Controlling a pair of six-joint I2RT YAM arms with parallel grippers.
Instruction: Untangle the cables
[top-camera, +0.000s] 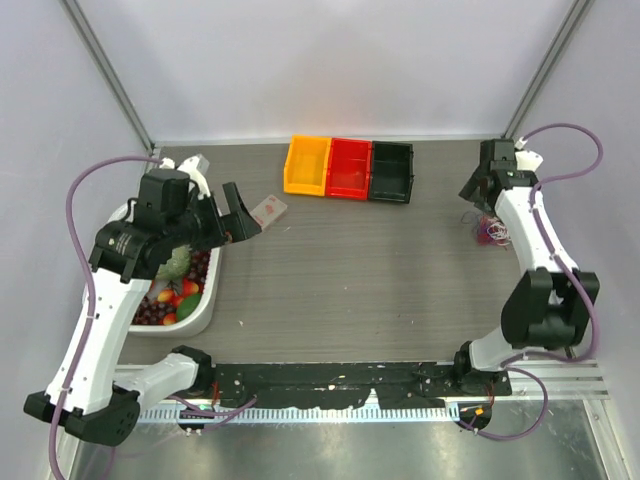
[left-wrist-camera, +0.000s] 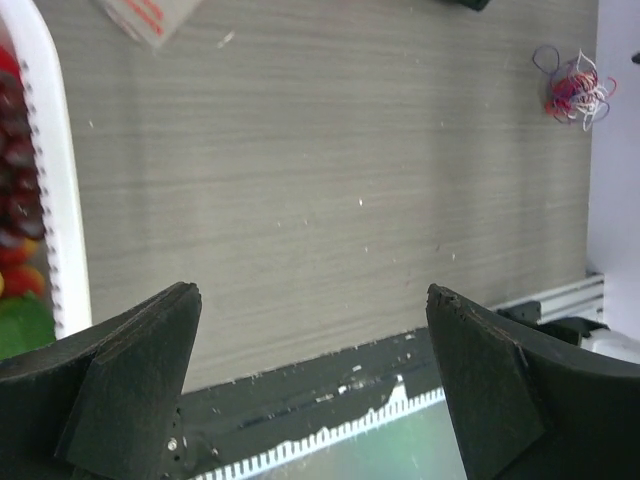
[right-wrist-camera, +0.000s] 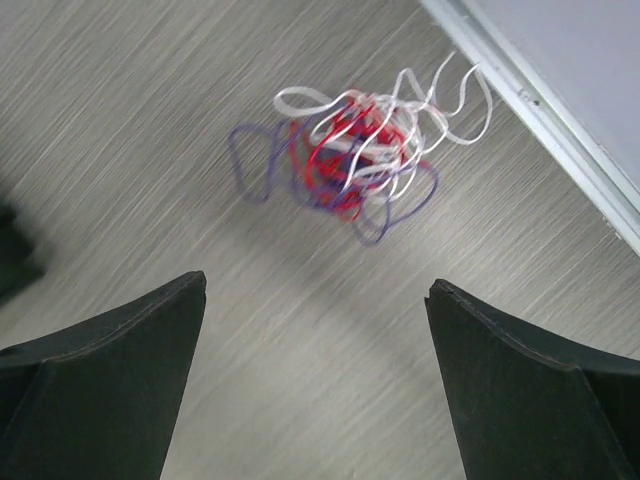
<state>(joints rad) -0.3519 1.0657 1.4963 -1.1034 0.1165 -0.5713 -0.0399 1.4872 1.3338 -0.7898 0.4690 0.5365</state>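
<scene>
The cables (top-camera: 492, 232) lie in one small tangle of red, white and dark purple wire on the table at the far right, close to the side wall. They also show in the right wrist view (right-wrist-camera: 355, 160) and, small, in the left wrist view (left-wrist-camera: 575, 88). My right gripper (top-camera: 478, 192) hovers just behind the tangle, open and empty; in its own view (right-wrist-camera: 315, 285) the tangle lies ahead of the fingertips, apart from them. My left gripper (top-camera: 228, 220) is open and empty at the left of the table, far from the cables, and in its own view (left-wrist-camera: 312, 290) holds nothing.
Orange (top-camera: 307, 165), red (top-camera: 350, 168) and black (top-camera: 391, 171) bins stand in a row at the back. A white tray (top-camera: 200, 312) of toy fruit sits at the left. A small white-and-red card (top-camera: 268, 210) lies near the left gripper. The right wall's rail (right-wrist-camera: 540, 110) runs beside the tangle.
</scene>
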